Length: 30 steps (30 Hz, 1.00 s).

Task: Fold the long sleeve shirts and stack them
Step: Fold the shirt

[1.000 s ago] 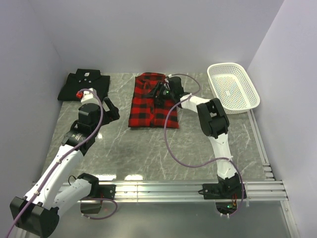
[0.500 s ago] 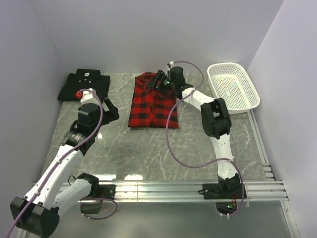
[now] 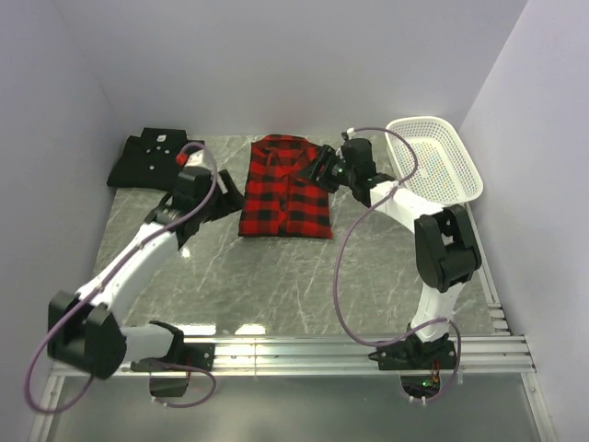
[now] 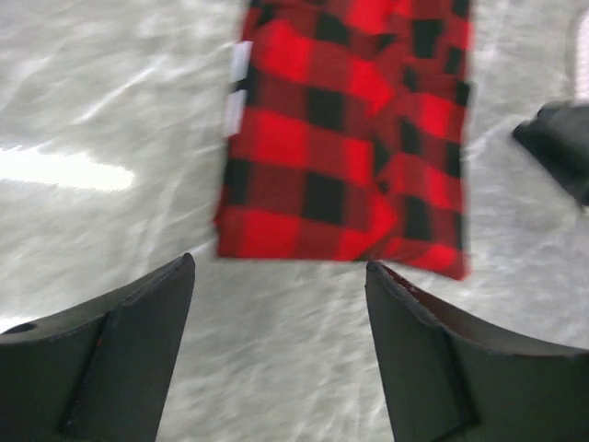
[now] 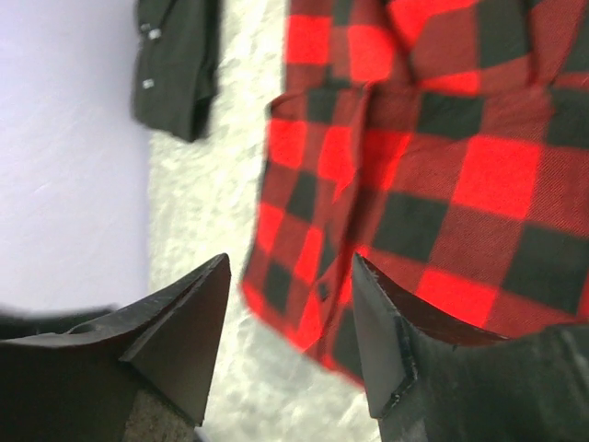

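Observation:
The red-and-black plaid shirt (image 3: 283, 189) lies folded flat at the back middle of the table. It also shows in the left wrist view (image 4: 350, 138) and the right wrist view (image 5: 414, 166). The plain black shirt (image 3: 155, 158) lies folded at the back left, and its buttoned edge shows in the right wrist view (image 5: 179, 64). My left gripper (image 3: 230, 193) is open and empty just left of the plaid shirt, over bare table (image 4: 281, 276). My right gripper (image 3: 317, 169) is open and empty above the plaid shirt's right edge (image 5: 290, 267).
A white plastic mesh basket (image 3: 419, 121) stands at the back right. The table is grey marble-patterned, with walls close on the left, back and right. An aluminium rail (image 3: 294, 350) runs along the near edge.
My left arm has swung forward and right, up to the plaid shirt's left side. My right gripper has drawn back rightward from the shirt's collar area to its right edge.

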Available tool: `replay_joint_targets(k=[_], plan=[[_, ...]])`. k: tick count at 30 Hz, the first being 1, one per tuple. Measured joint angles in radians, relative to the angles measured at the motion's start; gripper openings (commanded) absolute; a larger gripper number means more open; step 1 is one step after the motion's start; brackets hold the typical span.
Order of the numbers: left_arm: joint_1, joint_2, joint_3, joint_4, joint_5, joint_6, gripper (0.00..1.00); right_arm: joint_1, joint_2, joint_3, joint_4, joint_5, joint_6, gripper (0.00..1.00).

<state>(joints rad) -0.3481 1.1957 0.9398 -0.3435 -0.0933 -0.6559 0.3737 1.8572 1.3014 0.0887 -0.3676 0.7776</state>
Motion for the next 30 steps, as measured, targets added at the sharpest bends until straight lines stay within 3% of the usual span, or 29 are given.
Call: replay_joint_targets(k=[7, 13, 16, 22, 30], plan=[[-0.025, 0.288, 0.246, 0.042, 0.098, -0.08, 0.63, 0.01, -0.021, -0.059, 0.044, -0.073, 0.116, 0.59], [-0.026, 0.459, 0.298, 0.084, 0.174, -0.152, 0.58, 0.023, 0.006, -0.121, 0.084, -0.119, 0.188, 0.58], [-0.029, 0.489, 0.221, 0.131, 0.211, -0.183, 0.55, 0.036, 0.011, -0.188, 0.113, -0.134, 0.204, 0.58], [-0.04, 0.486, -0.07, 0.216, 0.262, -0.28, 0.5, 0.058, 0.028, -0.37, 0.191, -0.175, 0.221, 0.58], [-0.042, 0.429, -0.132, 0.259, 0.265, -0.304, 0.53, 0.059, 0.016, -0.472, 0.322, -0.213, 0.223, 0.58]])
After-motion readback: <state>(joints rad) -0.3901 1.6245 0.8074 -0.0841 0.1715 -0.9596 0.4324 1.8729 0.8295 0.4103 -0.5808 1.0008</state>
